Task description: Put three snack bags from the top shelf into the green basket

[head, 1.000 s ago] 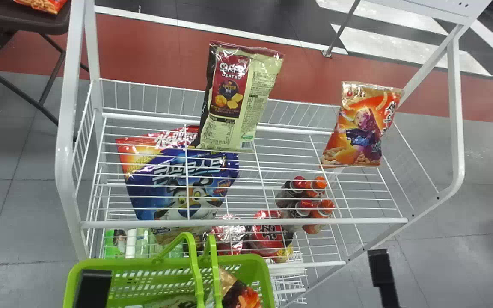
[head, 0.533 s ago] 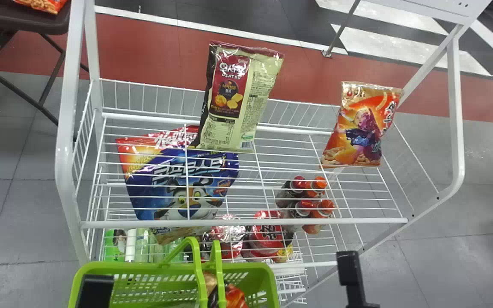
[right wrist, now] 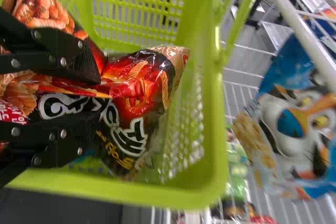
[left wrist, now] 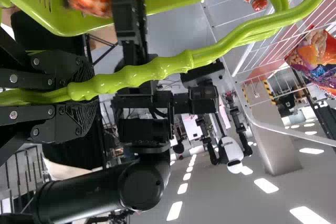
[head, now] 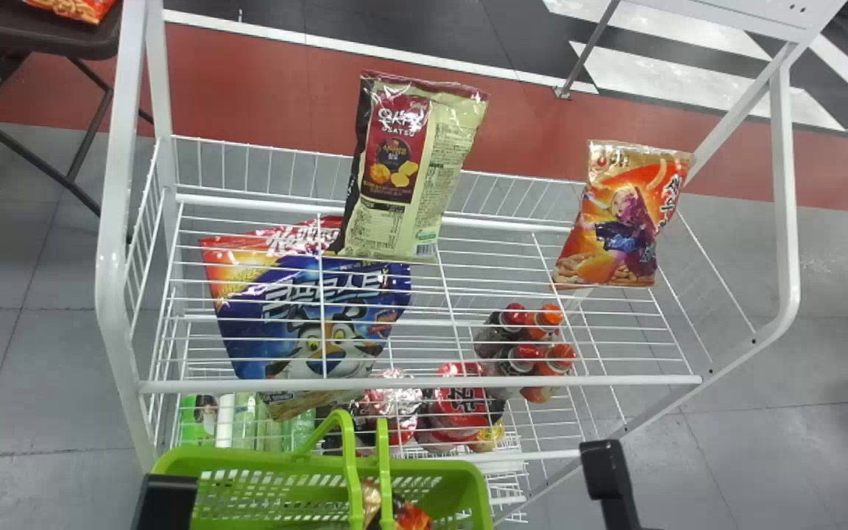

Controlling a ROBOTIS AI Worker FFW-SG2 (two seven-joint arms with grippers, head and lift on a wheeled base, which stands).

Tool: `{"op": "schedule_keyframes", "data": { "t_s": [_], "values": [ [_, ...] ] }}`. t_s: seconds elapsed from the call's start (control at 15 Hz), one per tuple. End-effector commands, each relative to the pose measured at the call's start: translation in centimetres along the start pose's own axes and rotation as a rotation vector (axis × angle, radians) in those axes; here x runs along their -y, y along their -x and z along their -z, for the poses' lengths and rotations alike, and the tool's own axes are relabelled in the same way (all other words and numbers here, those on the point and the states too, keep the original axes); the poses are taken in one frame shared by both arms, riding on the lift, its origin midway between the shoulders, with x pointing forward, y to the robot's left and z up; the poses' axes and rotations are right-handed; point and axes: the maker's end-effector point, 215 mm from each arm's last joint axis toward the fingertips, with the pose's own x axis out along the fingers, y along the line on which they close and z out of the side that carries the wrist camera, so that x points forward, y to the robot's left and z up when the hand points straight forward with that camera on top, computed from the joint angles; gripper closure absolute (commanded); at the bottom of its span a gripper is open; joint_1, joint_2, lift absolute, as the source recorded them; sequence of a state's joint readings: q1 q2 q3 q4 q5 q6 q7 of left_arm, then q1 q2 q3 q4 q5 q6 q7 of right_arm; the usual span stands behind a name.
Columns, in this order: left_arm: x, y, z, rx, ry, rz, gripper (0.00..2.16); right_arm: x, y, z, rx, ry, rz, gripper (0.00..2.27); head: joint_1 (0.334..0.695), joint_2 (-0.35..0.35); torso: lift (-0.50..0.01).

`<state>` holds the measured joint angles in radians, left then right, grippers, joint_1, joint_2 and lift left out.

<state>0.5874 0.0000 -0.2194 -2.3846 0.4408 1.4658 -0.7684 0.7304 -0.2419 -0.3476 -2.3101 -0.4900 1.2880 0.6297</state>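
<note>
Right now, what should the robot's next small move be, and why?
Probably ease the right tool open to release the snack bag: its fingers pinch that bag between the walls of the green basket, while the left tool grips the handle, which should keep the basket steady.

"Which items occupy the lower level?"
"A blue cereal bag point(head: 247, 320), left; bottles point(head: 539, 391) with red and orange caps, right."
"And at far left?"
"A dark, thin-legged stand point(head: 26, 33)."
</note>
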Motion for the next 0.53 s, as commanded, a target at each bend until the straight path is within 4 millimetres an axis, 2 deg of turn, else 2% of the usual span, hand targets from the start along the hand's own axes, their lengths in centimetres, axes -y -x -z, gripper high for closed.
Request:
{"op": "schedule_keyframes", "data": {
  "t_s": [0.0, 0.27, 0.47],
  "values": [
    [-0.1, -0.1, 0.1, -0.001, 0.003, -0.001, 2.14, -0.3, 1.8, -1.9, 0.060, 0.010, 0.006, 0.05, 0.695, -0.350, -0.050],
    [-0.1, -0.2, 0.1, -0.003, 0.002, -0.002, 2.14, -0.9, 3.8, -5.2, 0.146, 0.072, 0.012, 0.05, 0.695, -0.350, -0.050],
    [-0.1, -0.2, 0.2, -0.002, 0.005, 0.000, 2.14, -2.7, 6.5, -11.7, 0.358, 0.211, -0.008, 0.05, 0.695, -0.350, -0.050]
  ]
}}
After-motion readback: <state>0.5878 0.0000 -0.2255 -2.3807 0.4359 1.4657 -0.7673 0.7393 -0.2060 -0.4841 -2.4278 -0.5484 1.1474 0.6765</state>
